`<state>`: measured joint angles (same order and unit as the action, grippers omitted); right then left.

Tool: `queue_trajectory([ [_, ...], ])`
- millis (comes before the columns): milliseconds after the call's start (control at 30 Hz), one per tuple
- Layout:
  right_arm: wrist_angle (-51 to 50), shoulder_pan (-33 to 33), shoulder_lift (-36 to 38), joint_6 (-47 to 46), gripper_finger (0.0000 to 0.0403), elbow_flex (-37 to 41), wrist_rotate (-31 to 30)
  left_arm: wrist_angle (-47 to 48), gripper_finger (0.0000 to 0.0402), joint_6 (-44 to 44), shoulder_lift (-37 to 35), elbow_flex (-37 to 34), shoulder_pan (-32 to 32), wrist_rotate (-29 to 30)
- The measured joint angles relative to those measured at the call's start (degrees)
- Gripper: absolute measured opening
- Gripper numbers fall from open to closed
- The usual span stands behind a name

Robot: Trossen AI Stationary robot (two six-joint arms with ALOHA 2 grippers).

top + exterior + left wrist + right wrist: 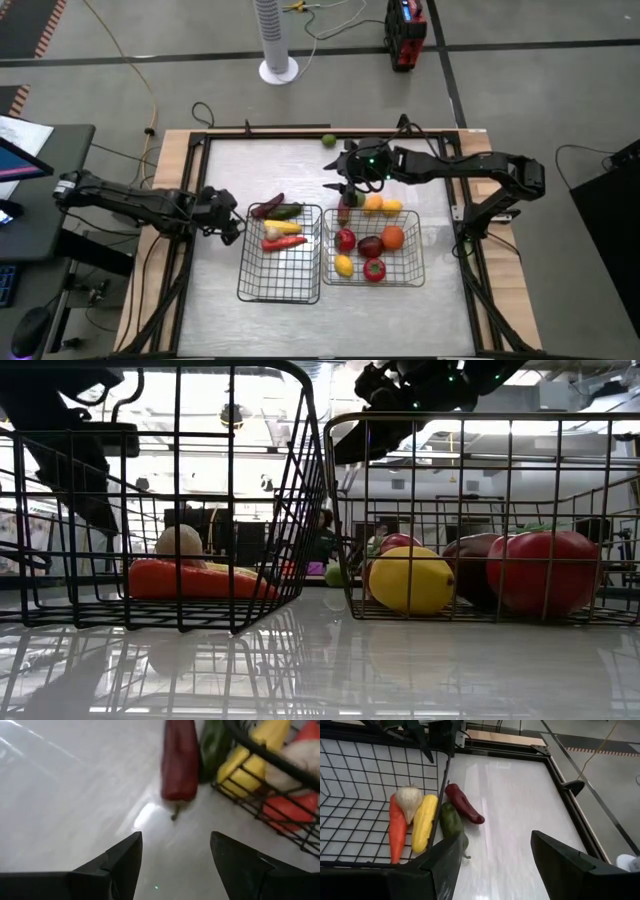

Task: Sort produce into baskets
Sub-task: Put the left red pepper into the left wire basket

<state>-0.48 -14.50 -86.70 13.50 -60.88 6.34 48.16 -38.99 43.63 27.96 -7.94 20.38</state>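
Note:
Two wire baskets stand side by side: the left basket (pixel 280 280) holds a carrot (pixel 396 832), garlic (pixel 410 797) and a yellow corn (pixel 424 822). The right basket (pixel 400 280) holds round red, orange, yellow and dark pieces. A maroon pepper (pixel 179 762) and a green pepper (pixel 215 745) lie on the table against the left basket's far side. My left gripper (pixel 176 837) is open and empty, low by the left basket's far left corner, short of the maroon pepper. My right gripper (pixel 496 837) is open and empty above the right basket's far left corner (pixel 340 188).
A green lime (pixel 328 140) lies near the table's far edge. Yellow and orange pieces (pixel 382 205) and a red-and-green piece (pixel 345 211) sit at the right basket's far rim. Bare tabletop lies left of the baskets and along the near edge. A white fan base (pixel 278 70) stands beyond the table.

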Motion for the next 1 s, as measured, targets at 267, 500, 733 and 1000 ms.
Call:
queue_trajectory([
  [267, 0.1, 0.6, 0.0, -0.1, 0.0265, 0.0, 0.1, -7.9, 0.0222, -0.4, 0.3, -3.7, -0.7, 1.0],
  [500, 0.1, 1.0, 0.0, -0.1, 0.0265, 0.0, 0.1, -13.3, 0.0222, -0.1, 1.8, -7.6, -0.8, 3.4],
  [733, 0.1, 1.0, 0.0, -0.1, 0.0265, 0.0, 0.1, -13.6, 0.0222, 2.4, 4.7, -7.8, -0.8, 7.3],
  [1000, 0.1, 1.0, 0.0, 0.0, 0.0265, 0.0, 0.1, -18.2, 0.0222, 7.2, 9.6, -7.8, -0.8, 6.7],
])
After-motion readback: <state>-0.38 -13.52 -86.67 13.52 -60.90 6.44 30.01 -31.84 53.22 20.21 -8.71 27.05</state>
